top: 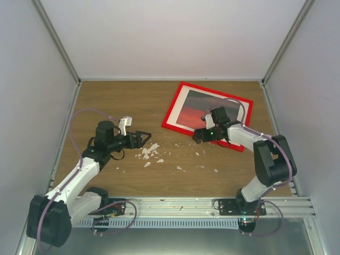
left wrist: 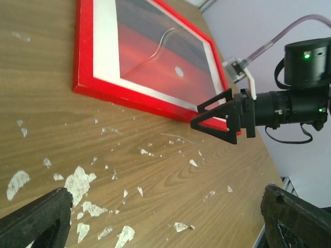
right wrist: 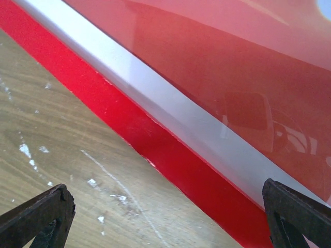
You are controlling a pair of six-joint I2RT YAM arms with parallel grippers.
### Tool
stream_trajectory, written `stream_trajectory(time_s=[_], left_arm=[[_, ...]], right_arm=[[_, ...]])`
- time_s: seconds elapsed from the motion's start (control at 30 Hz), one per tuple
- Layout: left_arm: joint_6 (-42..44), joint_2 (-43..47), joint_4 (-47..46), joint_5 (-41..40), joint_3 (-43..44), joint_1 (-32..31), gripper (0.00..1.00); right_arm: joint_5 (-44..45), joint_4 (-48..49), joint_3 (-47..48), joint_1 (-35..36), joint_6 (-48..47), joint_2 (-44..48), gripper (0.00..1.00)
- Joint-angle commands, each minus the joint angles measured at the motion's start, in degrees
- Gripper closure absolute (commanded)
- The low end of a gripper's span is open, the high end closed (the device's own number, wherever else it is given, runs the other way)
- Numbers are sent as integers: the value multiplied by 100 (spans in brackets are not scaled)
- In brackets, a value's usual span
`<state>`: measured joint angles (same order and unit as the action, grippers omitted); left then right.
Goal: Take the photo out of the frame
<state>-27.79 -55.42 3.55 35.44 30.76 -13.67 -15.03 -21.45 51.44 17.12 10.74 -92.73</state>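
Approach step, nothing gripped yet. Thin bright-red rectangular picture frame [top: 172, 106] flat, face-up at far right of brown wooden table [top: 122, 101], red sunset photo print [top: 204, 109] inside it. Right gripper [top: 196, 137] low at frame's near edge, jaws spread wide, elbow bent over frame corner. Left gripper [top: 147, 139] well apart from frame, near white flakes [top: 149, 153], jaws spread. Next, probably: flip frame to reach backing.

White-and-black arms [top: 79, 172] — lilac cables [top: 71, 127], black triangular fingers [left wrist: 209, 126].

Wood-grain table [top: 133, 101], white flecks [top: 149, 153]; pale walls [top: 170, 37], metal corner posts [top: 57, 40].
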Motion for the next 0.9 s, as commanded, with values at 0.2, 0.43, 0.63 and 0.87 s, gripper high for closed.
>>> stream_trajectory(time_s=[0.2,0.43,0.63,0.87], left_arm=[[-402,-302,-540,-431,-183,-263,1],[-471,-226,-434,-717,-234,-279,1],[-619,-371,-443,-811,-229,-503,1],[-930,-811,-882,-1059,-256,-1061,1]], right_arm=[[-311,-281,434,1018,138,-381,1],[-84,-560,985,1467,55,-611,0],[946,-1147,1087,1463,-106,-457,0],[1474,-1376,847,1453,-32,-345,2]])
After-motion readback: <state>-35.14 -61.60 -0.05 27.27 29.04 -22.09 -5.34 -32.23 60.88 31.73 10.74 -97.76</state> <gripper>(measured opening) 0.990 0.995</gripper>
